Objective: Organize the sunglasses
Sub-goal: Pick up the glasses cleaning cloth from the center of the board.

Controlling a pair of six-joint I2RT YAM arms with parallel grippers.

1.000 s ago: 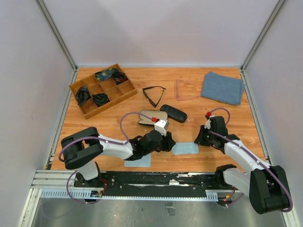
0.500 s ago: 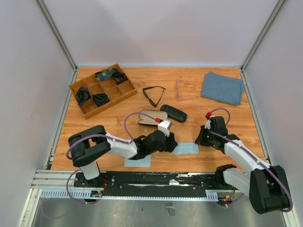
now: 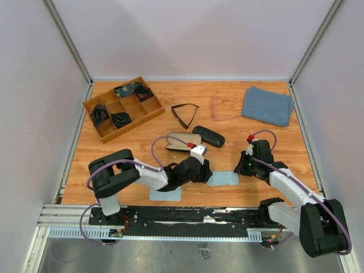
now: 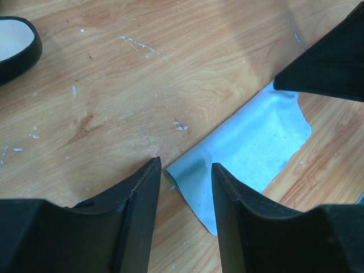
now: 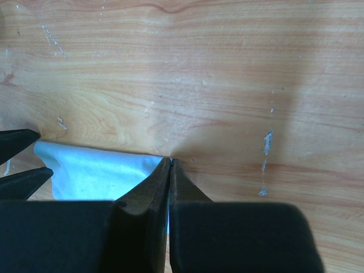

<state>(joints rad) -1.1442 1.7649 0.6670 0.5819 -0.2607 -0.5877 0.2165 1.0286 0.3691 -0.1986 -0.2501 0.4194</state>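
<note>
At lower centre, the left gripper (image 4: 185,166) stands released astride 1 corner of the light blue cloth (image 4: 250,145), while the right gripper (image 5: 170,162) is clenched at its opposite edge.

left gripper (image 3: 206,171) and right gripper (image 3: 239,168) low at opposite ends of light blue cloth (image 3: 222,179). black sunglasses (image 3: 184,113) and pinkish glasses (image 3: 219,108) lie apart farther back. open case (image 3: 179,140) just beside closed case (image 3: 209,136). wooden tray (image 3: 91,104) back left.
</note>
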